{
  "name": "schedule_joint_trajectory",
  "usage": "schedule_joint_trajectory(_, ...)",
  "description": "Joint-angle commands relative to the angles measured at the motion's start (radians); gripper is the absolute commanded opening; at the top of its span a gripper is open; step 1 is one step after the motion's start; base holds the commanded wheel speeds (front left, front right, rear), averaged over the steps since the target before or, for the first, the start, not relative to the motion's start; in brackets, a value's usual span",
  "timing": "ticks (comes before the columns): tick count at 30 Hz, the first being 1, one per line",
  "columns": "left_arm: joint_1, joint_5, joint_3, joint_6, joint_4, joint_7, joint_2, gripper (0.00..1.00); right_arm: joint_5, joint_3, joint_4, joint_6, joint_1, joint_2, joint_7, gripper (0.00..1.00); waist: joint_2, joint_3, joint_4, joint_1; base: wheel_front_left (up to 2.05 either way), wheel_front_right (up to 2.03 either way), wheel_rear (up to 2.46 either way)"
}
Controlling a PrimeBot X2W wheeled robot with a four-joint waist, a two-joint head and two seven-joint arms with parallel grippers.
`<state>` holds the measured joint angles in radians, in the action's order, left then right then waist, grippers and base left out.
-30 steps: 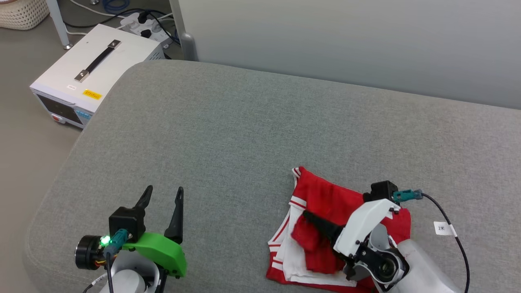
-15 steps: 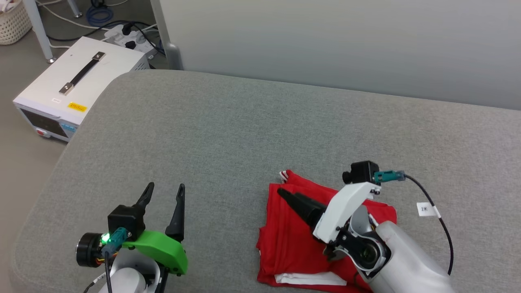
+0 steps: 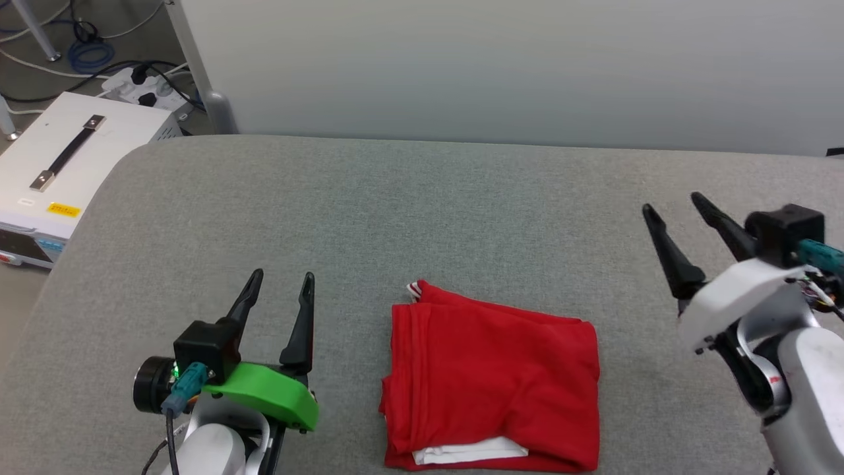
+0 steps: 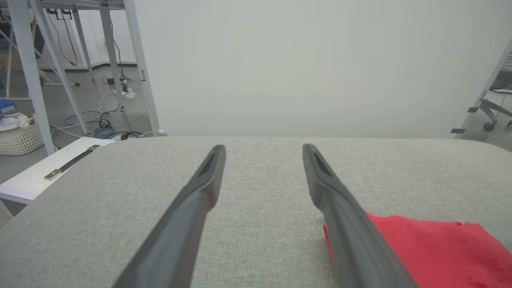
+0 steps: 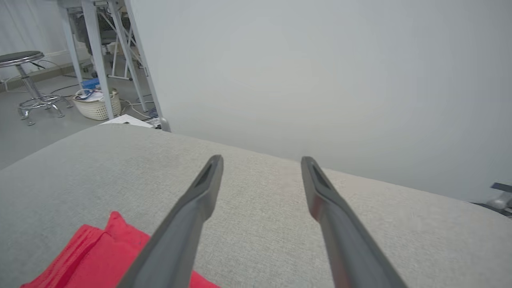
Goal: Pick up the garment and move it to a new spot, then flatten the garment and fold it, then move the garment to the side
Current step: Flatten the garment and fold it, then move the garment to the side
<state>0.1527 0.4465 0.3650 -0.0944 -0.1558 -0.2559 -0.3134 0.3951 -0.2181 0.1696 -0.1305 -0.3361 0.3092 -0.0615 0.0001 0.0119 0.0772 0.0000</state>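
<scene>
The garment point(image 3: 491, 376) lies folded into a red rectangle on the grey cushioned surface point(image 3: 422, 211), plain red side up, with a strip of white showing at its near edge. My left gripper point(image 3: 282, 282) stands open to its left, nothing between the fingers. My right gripper point(image 3: 672, 206) is open too, raised off to the garment's right and apart from it. In the left wrist view the garment point(image 4: 424, 248) shows at the lower right, beside my left gripper point(image 4: 264, 149). In the right wrist view the garment point(image 5: 96, 256) sits at the lower left of my right gripper point(image 5: 262, 159).
A white box with a black handle point(image 3: 59, 158) stands on the floor past the surface's left edge, with cables and a power strip point(image 3: 142, 86) behind it. A pale wall panel point(image 3: 494, 66) rises along the far edge. A woven basket point(image 5: 96, 104) and a stool point(image 5: 22, 60) stand on the floor.
My right gripper opened, let go of the garment and withdrew to the right. The garment's flap now lies flat, red side up. The head camera swung, shifting the whole picture.
</scene>
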Motion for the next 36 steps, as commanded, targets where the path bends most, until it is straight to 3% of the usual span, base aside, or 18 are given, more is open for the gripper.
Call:
schedule_joint_trajectory(1, -0.017, -0.018, -0.011, 0.010, 0.013, -0.006, 0.012, 1.00, -0.023, 0.033, -0.037, 0.000, 0.047, 0.003, 0.014, 1.00, -0.0001, 0.008, -0.016, 0.0000, 0.00, 0.00, 0.00)
schedule_joint_trajectory(7, -0.040, -0.055, -0.058, 0.043, 0.050, -0.006, 0.050, 1.00, -0.100, 0.180, -0.174, 0.000, 0.198, -0.038, 0.077, 1.00, -0.0001, 0.023, -0.039, 0.0000, 0.00, 0.00, 0.00)
schedule_joint_trajectory(9, -0.047, -0.071, -0.074, 0.054, 0.060, -0.006, 0.059, 1.00, -0.126, 0.214, -0.206, 0.000, 0.239, -0.069, 0.104, 1.00, -0.0001, 0.029, -0.044, 0.0000, 0.00, 0.00, 0.00)
schedule_joint_trajectory(10, -0.061, -0.096, -0.101, 0.075, 0.070, -0.006, 0.077, 1.00, -0.147, 0.247, -0.239, 0.000, 0.298, -0.123, 0.150, 1.00, -0.0001, 0.037, -0.047, 0.0000, 0.00, 0.00, 0.00)
schedule_joint_trajectory(20, -0.117, -0.159, -0.192, 0.145, 0.087, -0.006, 0.168, 1.00, -0.195, 0.260, -0.226, 0.000, 0.398, -0.220, 0.227, 1.00, -0.0001, 0.052, -0.046, 0.0000, 0.00, 0.00, 0.00)
schedule_joint_trajectory(29, -0.120, -0.219, -0.237, 0.189, 0.072, -0.006, 0.202, 1.00, -0.190, 0.257, -0.202, 0.000, 0.394, -0.238, 0.232, 1.00, -0.0001, 0.057, -0.038, 0.0000, 0.00, 0.00, 0.00)
schedule_joint_trajectory(36, -0.111, -0.242, -0.247, 0.207, 0.060, -0.006, 0.221, 1.00, -0.175, 0.250, -0.209, 0.000, 0.389, -0.235, 0.166, 1.00, -0.0001, 0.068, -0.024, 0.0000, 0.00, 0.00, 0.00)
